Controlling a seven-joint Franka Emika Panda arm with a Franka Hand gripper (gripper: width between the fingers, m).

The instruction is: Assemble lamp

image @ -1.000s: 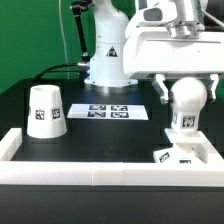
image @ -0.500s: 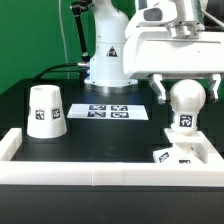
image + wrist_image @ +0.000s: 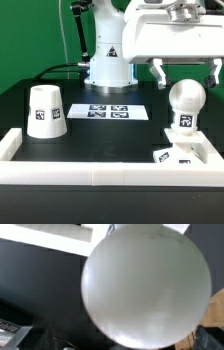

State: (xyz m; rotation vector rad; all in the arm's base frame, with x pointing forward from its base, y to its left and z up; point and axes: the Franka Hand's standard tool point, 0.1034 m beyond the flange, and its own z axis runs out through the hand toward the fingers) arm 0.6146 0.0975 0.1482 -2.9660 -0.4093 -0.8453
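While I hang over the exterior view's right side, my fingers (image 3: 157, 73) stand wide apart and grip nothing, their tips level with the top of the bulb (image 3: 186, 103), one on each side and clear of it. That bulb stands upright on the base (image 3: 192, 154) and fills my wrist view. The shade (image 3: 45, 110) sits wide end down on the black surface (image 3: 110, 135) toward the exterior view's left, well apart from the bulb. The marker board (image 3: 110, 111) lies between them, farther back.
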